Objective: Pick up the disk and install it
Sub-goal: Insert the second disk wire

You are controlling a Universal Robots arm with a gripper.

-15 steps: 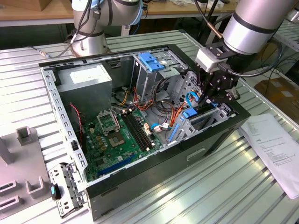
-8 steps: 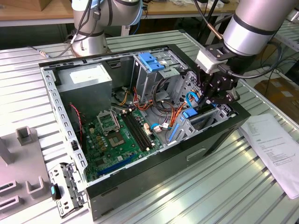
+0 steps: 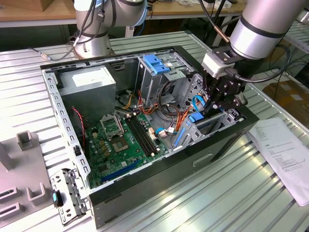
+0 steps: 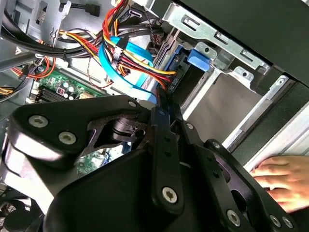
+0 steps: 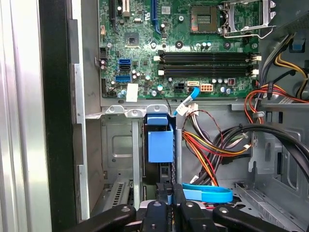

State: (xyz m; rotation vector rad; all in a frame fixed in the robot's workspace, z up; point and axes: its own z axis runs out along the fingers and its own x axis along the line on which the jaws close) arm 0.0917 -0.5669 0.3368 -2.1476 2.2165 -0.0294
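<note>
Fingers (image 3: 214, 112) clenched on disk (image 5: 160, 145) (blue rail visible), long axis pointing down into bay (image 5: 118, 145) of computer case (image 3: 145, 191).

We look down into the open computer case (image 5: 58, 121): the green motherboard (image 5: 174, 48) lies beyond a grey metal drive bay (image 5: 120, 145). The disk (image 5: 160, 140), blue carrier showing, stands edgewise in the bay, with the gripper (image 5: 169, 205) closed on what seems its near edge. Coloured cables (image 5: 217, 150) run beside it.
</note>
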